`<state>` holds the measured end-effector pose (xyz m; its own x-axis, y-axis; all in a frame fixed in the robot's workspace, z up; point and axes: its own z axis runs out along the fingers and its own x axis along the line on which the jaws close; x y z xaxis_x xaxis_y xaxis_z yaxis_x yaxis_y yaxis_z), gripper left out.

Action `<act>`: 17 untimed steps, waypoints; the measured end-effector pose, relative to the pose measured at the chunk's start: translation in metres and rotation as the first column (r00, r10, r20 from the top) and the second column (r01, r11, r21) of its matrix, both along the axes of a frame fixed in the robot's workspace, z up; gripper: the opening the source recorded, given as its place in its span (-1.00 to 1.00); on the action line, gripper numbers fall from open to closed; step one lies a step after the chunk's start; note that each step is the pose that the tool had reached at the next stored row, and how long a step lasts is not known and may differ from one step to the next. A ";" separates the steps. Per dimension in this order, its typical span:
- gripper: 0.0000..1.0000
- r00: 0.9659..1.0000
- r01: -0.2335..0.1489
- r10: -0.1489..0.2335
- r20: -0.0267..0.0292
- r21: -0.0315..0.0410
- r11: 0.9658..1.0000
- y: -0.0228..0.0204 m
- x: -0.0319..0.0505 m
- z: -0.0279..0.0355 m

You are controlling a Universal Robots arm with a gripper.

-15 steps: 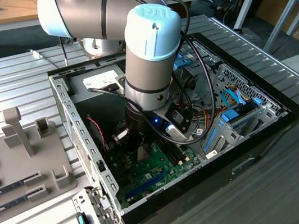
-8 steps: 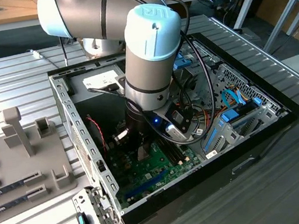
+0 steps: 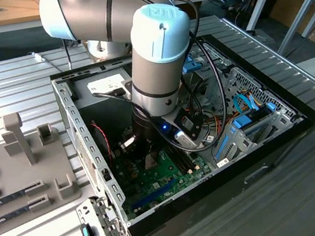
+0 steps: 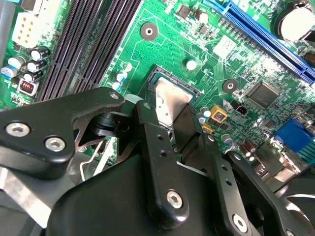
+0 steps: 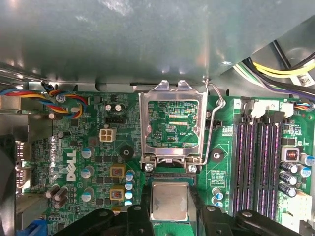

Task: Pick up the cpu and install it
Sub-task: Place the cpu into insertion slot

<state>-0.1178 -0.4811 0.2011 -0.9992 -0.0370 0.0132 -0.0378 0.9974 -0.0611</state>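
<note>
While the arm reaches down into the open computer case (image 3: 83,139), the gripper (image 5: 170,216) hangs low over the green board (image 4: 162,44) with its two black fingers (image 4: 160,162) close on either side of the chip (image 5: 170,200). The fingers look pressed against the chip's two side edges, pinching it. The chip lies flat, shiny grey face up, and it is square, so no side is longer. Its edges run straight with the edges of the black socket (image 4: 170,81) under it, and it sits in or just above that socket; I cannot tell if it touches. Just past the chip, the silver metal frame (image 5: 172,123) is flipped open, with its thin wire lever (image 5: 214,118) beside it. To one side run the long dark memory slots (image 5: 258,162), near but apart from the chip. Farther off, the grey case wall (image 5: 147,44) rises behind the frame, with little room.
</note>
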 end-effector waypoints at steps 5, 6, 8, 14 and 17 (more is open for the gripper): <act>-0.21 1.000 0.000 0.000 0.000 -0.004 1.000 -0.0001 0.0001 0.0001; -0.21 1.000 0.000 0.000 0.000 -0.004 1.000 -0.0001 0.0001 0.0000; -0.21 1.000 0.000 0.000 0.000 -0.004 1.000 -0.0001 0.0002 -0.0001; -0.07 1.000 -0.001 0.001 0.000 -0.004 1.000 -0.0001 0.0003 -0.0002; -0.07 1.000 0.000 0.000 0.000 -0.005 1.000 -0.0001 0.0004 -0.0002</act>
